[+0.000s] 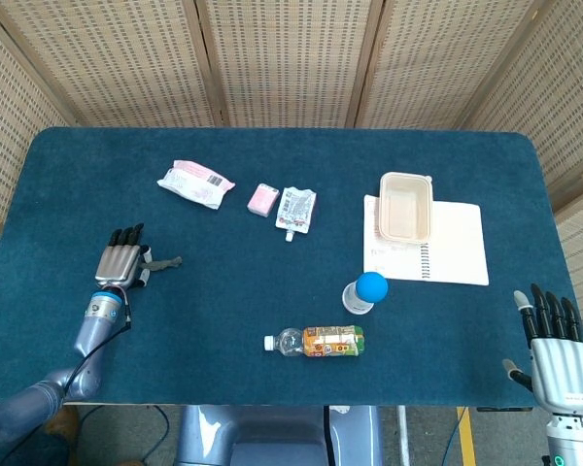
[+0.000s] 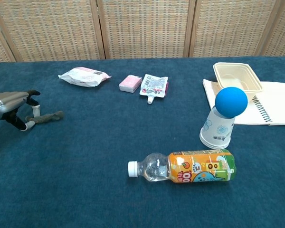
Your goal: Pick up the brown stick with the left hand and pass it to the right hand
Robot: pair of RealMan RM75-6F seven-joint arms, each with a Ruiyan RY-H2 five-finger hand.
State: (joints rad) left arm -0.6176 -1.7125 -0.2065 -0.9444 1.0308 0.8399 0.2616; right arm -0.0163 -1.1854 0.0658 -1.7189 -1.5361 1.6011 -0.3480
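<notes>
Only our head view shows the right hand (image 1: pixel 561 357), fingers spread, holding nothing, at 4 o'clock off the worktop (image 1: pixel 272 291). Left hand (image 2: pixel 9 104) arches palm-down, pinching the stick (image 2: pixel 46 117) at 9 o'clock.

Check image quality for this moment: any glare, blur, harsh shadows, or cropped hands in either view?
Head view: even, soft light, sharp, no glare; the right hand sits at the frame's bottom corner. Chest view: sharp, faint shadows only; the left hand is cut by the left edge at the brown stick; right hand absent.
</notes>
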